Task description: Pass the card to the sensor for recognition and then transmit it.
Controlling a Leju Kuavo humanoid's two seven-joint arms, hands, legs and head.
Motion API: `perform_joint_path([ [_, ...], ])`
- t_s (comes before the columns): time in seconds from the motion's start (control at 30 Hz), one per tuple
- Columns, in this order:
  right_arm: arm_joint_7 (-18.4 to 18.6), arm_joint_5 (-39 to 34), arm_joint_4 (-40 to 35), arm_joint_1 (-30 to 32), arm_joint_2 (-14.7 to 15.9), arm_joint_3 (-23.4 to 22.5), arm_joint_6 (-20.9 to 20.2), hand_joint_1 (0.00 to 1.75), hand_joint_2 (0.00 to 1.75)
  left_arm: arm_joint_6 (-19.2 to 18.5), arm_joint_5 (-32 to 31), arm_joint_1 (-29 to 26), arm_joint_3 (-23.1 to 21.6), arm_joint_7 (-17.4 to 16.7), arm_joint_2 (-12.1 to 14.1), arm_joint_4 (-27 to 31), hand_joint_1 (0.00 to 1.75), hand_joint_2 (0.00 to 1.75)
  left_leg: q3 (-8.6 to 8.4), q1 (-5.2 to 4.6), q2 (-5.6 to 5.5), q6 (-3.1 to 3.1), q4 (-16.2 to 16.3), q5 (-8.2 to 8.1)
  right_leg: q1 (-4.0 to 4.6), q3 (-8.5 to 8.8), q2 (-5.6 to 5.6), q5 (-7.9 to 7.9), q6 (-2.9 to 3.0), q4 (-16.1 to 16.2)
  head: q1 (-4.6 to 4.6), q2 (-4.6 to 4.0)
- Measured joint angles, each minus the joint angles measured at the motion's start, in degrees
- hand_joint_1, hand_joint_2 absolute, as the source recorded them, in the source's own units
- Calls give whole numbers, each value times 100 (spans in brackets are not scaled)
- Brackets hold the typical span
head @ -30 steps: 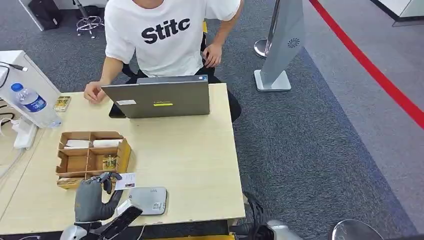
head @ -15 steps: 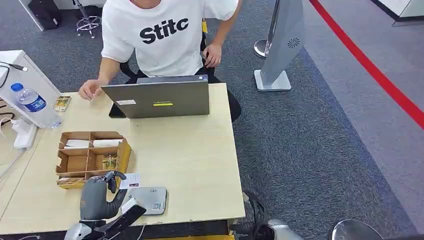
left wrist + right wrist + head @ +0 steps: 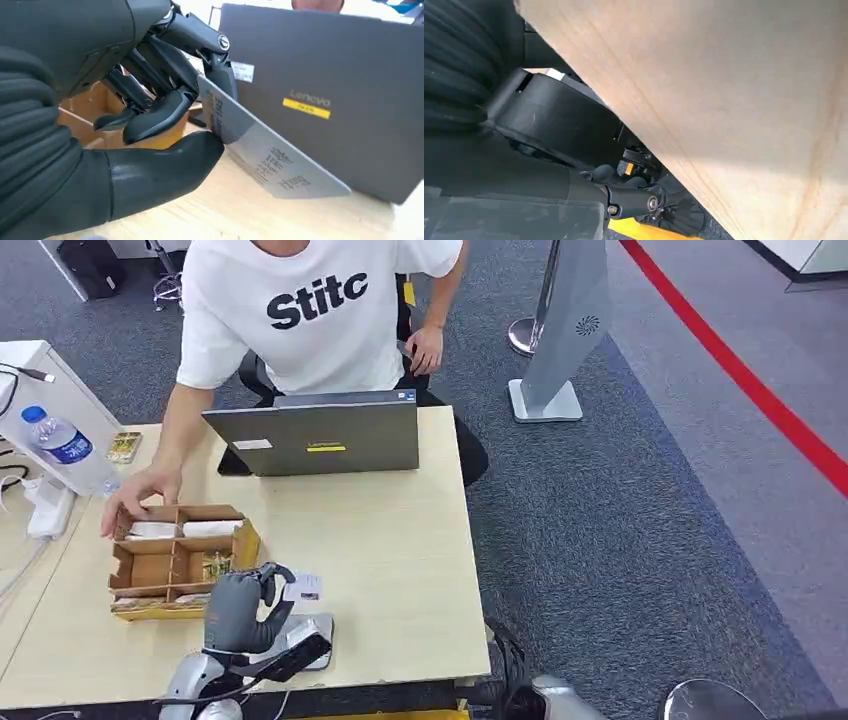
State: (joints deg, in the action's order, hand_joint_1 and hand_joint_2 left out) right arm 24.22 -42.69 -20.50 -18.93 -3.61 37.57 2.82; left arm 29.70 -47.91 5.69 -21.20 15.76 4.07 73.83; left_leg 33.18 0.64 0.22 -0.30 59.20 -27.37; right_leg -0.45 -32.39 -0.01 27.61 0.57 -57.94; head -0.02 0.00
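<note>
Left hand (image 3: pixel 240 608) pinches the card (image 3: pixel 302 587) between thumb and fingers (image 3: pixel 155 112), holding it over the table (image 3: pixel 390 570) just past the grey sensor (image 3: pixel 305 640), which sits at the table's near edge. Card is white with a small dark mark in the head view; in the left wrist view the card (image 3: pixel 265 155) is tilted at a slant, with rows of dark print too skewed to read. Right hand (image 3: pixel 469 75) is partly seen in the right wrist view, below the table's underside; it is wide open. Cardboard tray (image 3: pixel 178 562) with compartments lies just left of the sensor, white packets in its far cells, something small and yellowish in a middle cell. Laptop (image 3: pixel 318 433) stands at the table's far edge, lid back facing the robot, reads "Lenovo" with a yellow sticker (image 3: pixel 306 108) under it and a white label (image 3: pixel 252 445) near its left corner. A person (image 3: pixel 300 310) in a white T-shirt printed "Stitc" sits behind the laptop, one hand (image 3: pixel 135 502) on the tray's far-left corner. Water bottle (image 3: pixel 62 448) with blue cap and label stands left of the tray, far side.
</note>
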Motion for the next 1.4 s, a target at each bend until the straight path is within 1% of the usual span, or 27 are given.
perform_joint_path([
  [0.2,-15,66,7,20,13,-100,-64,0,175,2,-4,-197,-77,-124,57,-172,175,175,4,0,2,0,-2,0,0,-8,3,1,0,0,-2,0],
  [0.27,-75,15,4,56,15,-190,-57,0,175,7,-13,-261,-77,-148,81,-227,175,175,5,0,1,0,-2,0,1,-8,3,1,0,0,-2,0],
  [0.33,-197,-182,-15,139,46,-324,-46,0,175,7,-15,-336,-77,-168,114,-262,175,175,5,0,0,0,-2,0,1,-8,2,1,0,0,0,0],
  [0.43,-545,-556,-112,329,175,-702,-48,0,175,-15,-15,-442,-77,-177,179,-267,175,175,12,-1,-3,0,-2,0,0,-8,-3,1,0,0,0,0],
  [0.5,-814,-757,-175,379,273,-1037,-26,0,175,-42,-13,-489,-77,-195,225,-264,175,175,13,-2,-2,0,-1,0,-2,-9,-2,1,-1,0,-2,-2],
  [0.6,-1197,-1072,-297,379,409,-1572,91,0,175,-57,-11,-551,-77,-219,267,-236,175,175,16,-4,-1,1,2,0,-4,-10,-3,-1,-3,1,-4,0],
  [0.67,-1345,-1211,-365,335,485,-1878,144,0,175,-79,-13,-560,-77,-219,282,-214,175,175,16,-3,-2,4,4,2,-5,-10,-3,-5,-9,1,0,0],
  [0.7,-1467,-1263,-383,328,518,-2021,232,0,175,-57,-39,-567,-77,-263,289,-199,175,175,14,-3,-2,4,5,2,-5,-13,-2,-5,-9,3,2,0],
  [0.73,-1798,-1287,-376,427,527,-2188,449,0,175,27,-114,-604,-72,-425,289,-164,175,175,7,-3,-3,4,6,1,-5,-15,-3,-4,-9,6,-2,0],
  [0.77,-2378,-1283,-378,703,527,-2370,382,0,175,123,-190,-725,-55,-602,299,-56,175,175,-1,0,-18,9,4,-9,-1,5,-15,14,-19,9,-4,0],
  [0.8,-2947,-1261,-339,992,527,-2516,49,0,175,173,-236,-889,-26,-689,317,86,175,175,-10,3,-32,23,7,-20,3,22,-38,33,-22,11,-2,0],
  [0.83,-3388,-1226,-157,1256,527,-2679,-426,0,175,175,-299,-1071,6,-738,323,257,175,175,-12,2,-63,22,7,-27,3,38,-64,45,-23,10,5,0],
  [0.87,-3730,-1172,49,1441,527,-2803,-818,0,175,175,-347,-1208,26,-758,345,364,175,175,-4,1,-81,23,7,-28,2,36,-83,50,-19,10,-2,0],
  [0.9,-3871,-1138,226,1659,527,-2901,-921,0,175,166,-372,-1307,41,-772,352,444,175,175,11,-1,-93,24,6,-29,1,31,-93,55,-15,6,2,0],
  [0.97,-3954,-1141,437,1916,527,-3045,-990,0,175,146,-444,-1416,103,-776,376,588,175,175,32,0,-72,14,1,-39,1,2,-69,53,-12,3,-6,0],
  [1.03,-3921,-1143,603,1930,522,-3138,-977,0,175,114,-474,-1419,129,-778,374,671,175,175,21,-1,-25,11,-2,-46,1,-2,-30,51,-9,3,-6,0],
  [1.13,-3886,-1145,746,1916,522,-3235,-938,0,175,107,-492,-1423,137,-791,369,770,175,175,14,0,-22,11,-1,-45,1,-1,-32,50,-10,3,0,0],
  [1.23,-3799,-1147,800,1916,522,-3329,-771,0,175,116,-555,-1420,201,-721,372,881,175,175,14,-1,-24,15,2,-37,1,2,-34,45,-13,3,-2,0],
  [1.33,-3757,-1143,830,1918,520,-3396,-632,0,175,109,-671,-1365,345,-638,393,1163,175,175,14,-1,-24,17,4,-33,1,3,-34,41,-13,3,-2,0],
  [1.4,-3731,-1139,837,1916,516,-3449,-601,0,175,28,-704,-1295,480,-634,400,1369,175,175,12,-1,-24,17,4,-32,1,6,-33,39,-14,3,-2,0],
])
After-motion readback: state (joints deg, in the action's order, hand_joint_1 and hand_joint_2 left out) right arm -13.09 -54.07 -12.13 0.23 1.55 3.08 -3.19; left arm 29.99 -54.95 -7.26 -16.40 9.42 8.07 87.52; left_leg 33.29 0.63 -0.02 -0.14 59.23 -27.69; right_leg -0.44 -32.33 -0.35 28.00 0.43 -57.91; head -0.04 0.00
